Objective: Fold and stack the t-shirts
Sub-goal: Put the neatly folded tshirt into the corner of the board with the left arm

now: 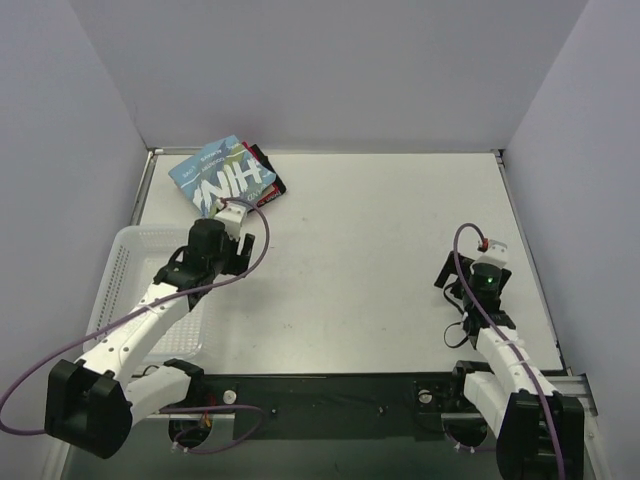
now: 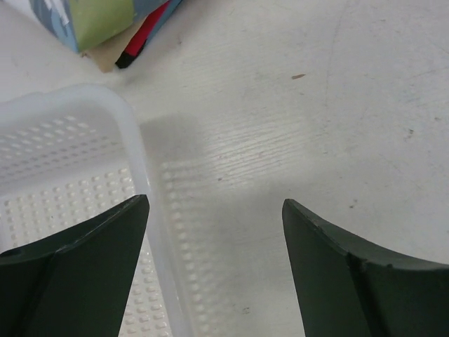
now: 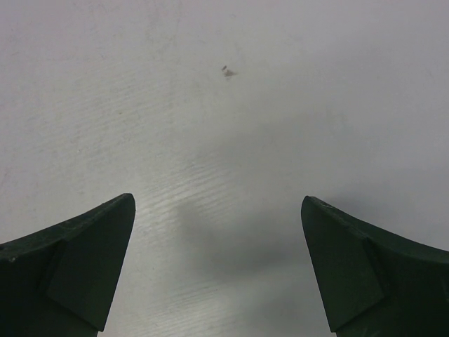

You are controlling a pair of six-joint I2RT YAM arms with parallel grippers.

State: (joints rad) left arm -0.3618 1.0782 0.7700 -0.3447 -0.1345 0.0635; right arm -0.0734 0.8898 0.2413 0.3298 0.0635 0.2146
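Observation:
The t-shirts lie in a folded stack at the table's back left. The light blue one [image 1: 218, 172] with white lettering is on top. A red-and-black one [image 1: 266, 176] peeks out beneath it. In the left wrist view the blue tee's yellow-green patch [image 2: 95, 17], the red-and-black edge [image 2: 144, 41] and a sliver of tan cloth [image 2: 105, 62] show at the top left. My left gripper [image 1: 212, 255] [image 2: 215, 210] is open and holds nothing, just short of the stack, over the basket's far right corner. My right gripper [image 1: 475, 275] [image 3: 217, 210] is open over bare table at the right.
A white plastic mesh basket [image 1: 130, 285] [image 2: 70, 140] stands at the left edge of the table, and its right wall runs under my left jaws. Grey walls enclose the table on the left, back and right.

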